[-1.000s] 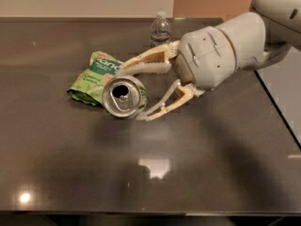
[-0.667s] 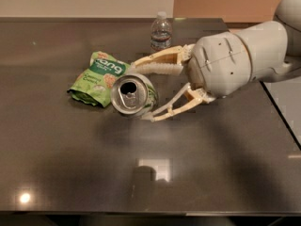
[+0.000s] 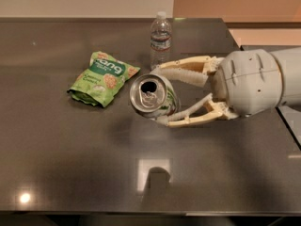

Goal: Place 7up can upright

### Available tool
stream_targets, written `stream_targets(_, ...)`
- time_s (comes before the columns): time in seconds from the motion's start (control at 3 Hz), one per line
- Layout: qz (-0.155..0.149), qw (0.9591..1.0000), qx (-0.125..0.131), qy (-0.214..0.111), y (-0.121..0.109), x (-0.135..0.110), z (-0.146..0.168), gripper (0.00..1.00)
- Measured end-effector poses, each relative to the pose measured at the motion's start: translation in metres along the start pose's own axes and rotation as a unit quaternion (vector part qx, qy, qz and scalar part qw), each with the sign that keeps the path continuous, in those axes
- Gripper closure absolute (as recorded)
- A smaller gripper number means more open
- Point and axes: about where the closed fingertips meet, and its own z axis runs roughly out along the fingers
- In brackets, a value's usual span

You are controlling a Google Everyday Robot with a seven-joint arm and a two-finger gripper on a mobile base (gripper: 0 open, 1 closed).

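Note:
The 7up can [image 3: 154, 99] is silver with a green band. It is tipped on its side, its opened silver top facing the camera, and it is held above the dark table [image 3: 70, 164]. My gripper [image 3: 162, 93] reaches in from the right, its two cream fingers on either side of the can, one above [image 3: 183, 69] and one below [image 3: 188, 117]. The gripper is shut on the can. The can's lower body is hidden behind its top and the fingers.
A green snack bag [image 3: 101, 78] lies flat just left of the can. A clear plastic water bottle [image 3: 160, 39] stands upright behind the can, near the far edge. The table's right edge [image 3: 282, 121] runs under the arm.
The gripper has carried the can to the right, away from the snack bag, and the arm has drawn back to the right.

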Motion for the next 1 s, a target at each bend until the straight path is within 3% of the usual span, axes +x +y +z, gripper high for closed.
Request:
stream_targets(0.33,0.045,0.9983,0.038,0.0,0.008,0.009,-0.016,1.0)
stream_targets(1.0,0.116,0.9904,0.075,-0.013,0.018,0.028,-0.037,1.0)
